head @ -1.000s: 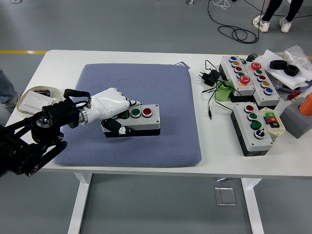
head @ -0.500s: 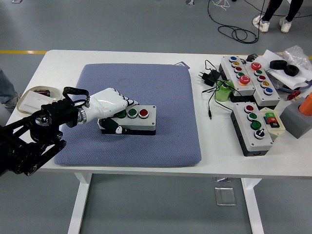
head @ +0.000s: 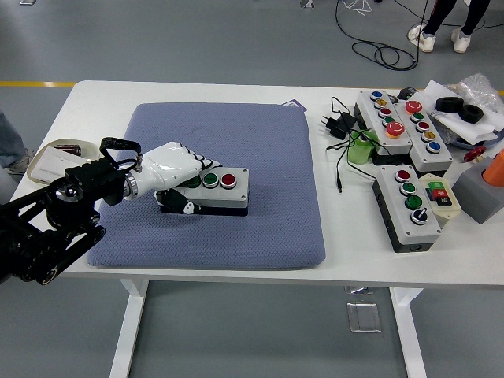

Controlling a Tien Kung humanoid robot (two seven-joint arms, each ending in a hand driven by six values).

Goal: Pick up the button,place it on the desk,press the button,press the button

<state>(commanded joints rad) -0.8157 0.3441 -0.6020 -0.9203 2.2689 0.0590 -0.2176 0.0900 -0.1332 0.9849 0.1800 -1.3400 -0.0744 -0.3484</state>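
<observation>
Your left hand is clamping its fingers on the button box, thumb under the near side. The box is sitting on the blue mat on the worktop.

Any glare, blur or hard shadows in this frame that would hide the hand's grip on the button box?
Head view: even, soft lighting and sharp focus; mild sheen on the white left hand, no blown-out glare; only a faint shadow under the button box on the blue pad. The hand itself covers the box's left end.
</observation>
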